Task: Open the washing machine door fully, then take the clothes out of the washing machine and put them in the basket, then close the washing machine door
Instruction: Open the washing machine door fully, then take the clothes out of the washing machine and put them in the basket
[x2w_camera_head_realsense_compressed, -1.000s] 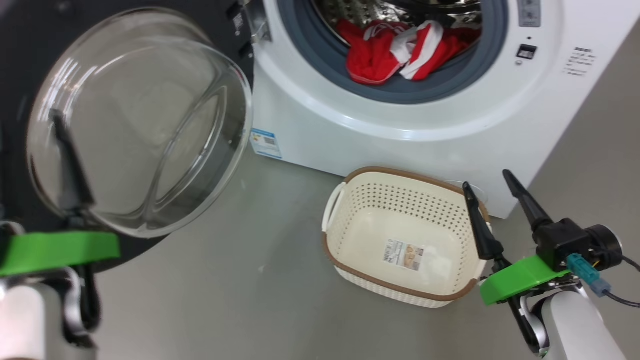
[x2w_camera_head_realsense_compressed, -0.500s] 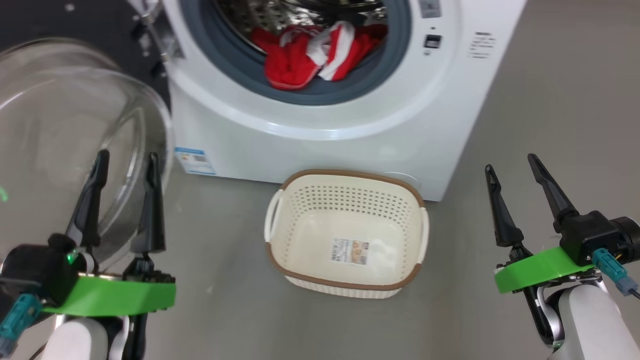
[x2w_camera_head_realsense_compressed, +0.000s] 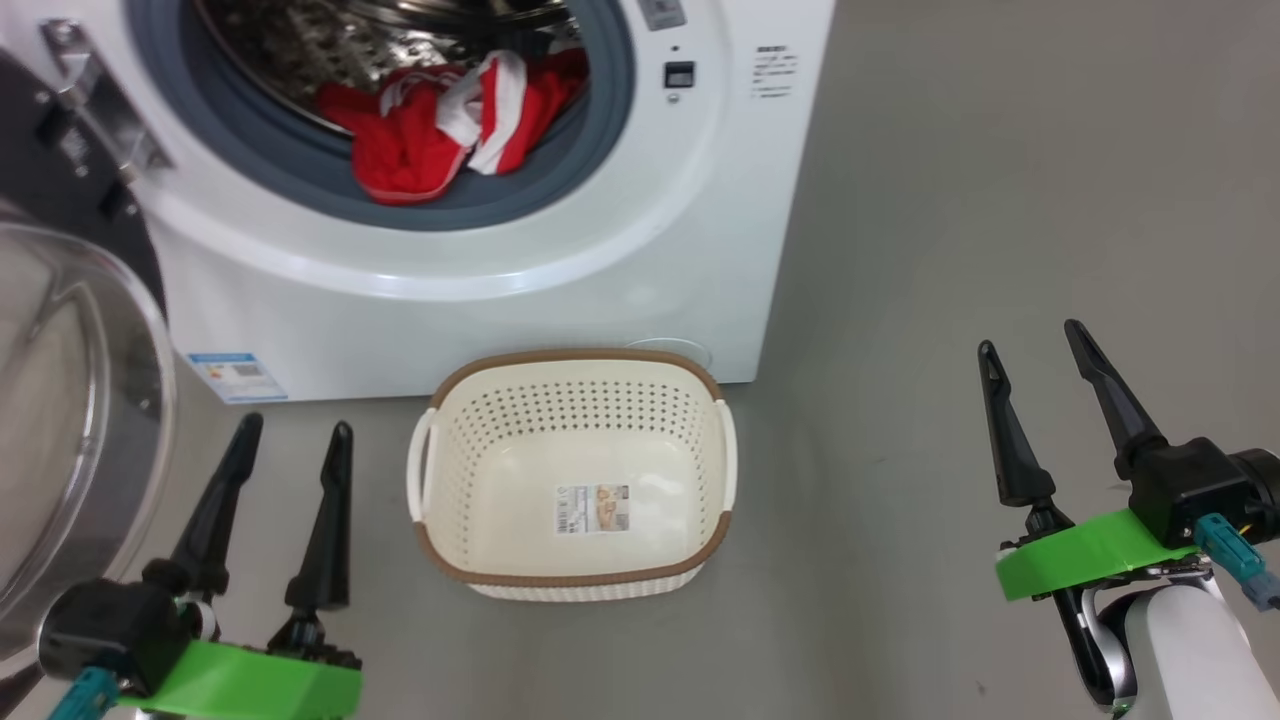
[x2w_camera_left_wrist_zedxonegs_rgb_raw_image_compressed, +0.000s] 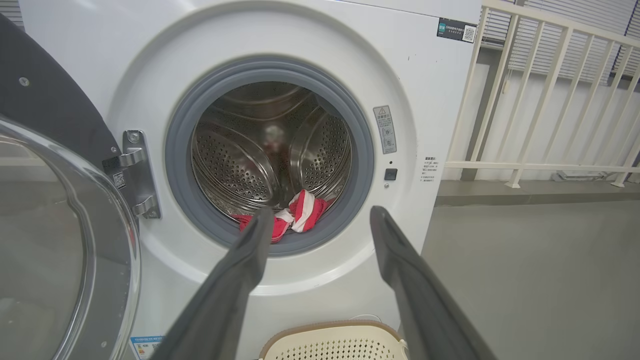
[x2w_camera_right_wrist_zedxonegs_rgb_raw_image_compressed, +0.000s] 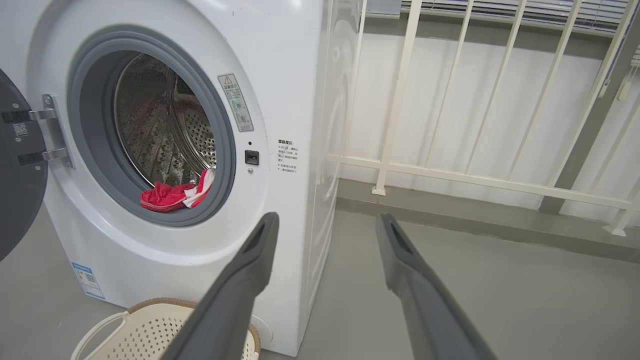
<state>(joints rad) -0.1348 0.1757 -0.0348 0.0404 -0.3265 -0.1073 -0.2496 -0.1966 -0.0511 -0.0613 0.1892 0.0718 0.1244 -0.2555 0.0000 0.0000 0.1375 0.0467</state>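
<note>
The white washing machine (x2w_camera_head_realsense_compressed: 480, 300) stands open, its door (x2w_camera_head_realsense_compressed: 70, 430) swung out to the left, glass bowl facing me. Red and white clothes (x2w_camera_head_realsense_compressed: 450, 125) lie at the drum's front lip on the grey ring, seen too in the left wrist view (x2w_camera_left_wrist_zedxonegs_rgb_raw_image_compressed: 295, 217) and the right wrist view (x2w_camera_right_wrist_zedxonegs_rgb_raw_image_compressed: 175, 195). The cream basket (x2w_camera_head_realsense_compressed: 570, 575) sits empty on the floor before the washer. My left gripper (x2w_camera_head_realsense_compressed: 295, 430) is open, low, left of the basket. My right gripper (x2w_camera_head_realsense_compressed: 1032, 335) is open, well right of the basket. Both hold nothing.
Grey floor (x2w_camera_head_realsense_compressed: 950, 200) stretches to the right of the washer. A white railing (x2w_camera_right_wrist_zedxonegs_rgb_raw_image_compressed: 475, 165) runs along the wall beside and behind the machine. A blue label sticker (x2w_camera_head_realsense_compressed: 232, 372) marks the washer's lower left front.
The head camera has swung right, so washer and basket slid left in the picture. My left gripper has come away from the door's glass and now hangs free beside the basket.
</note>
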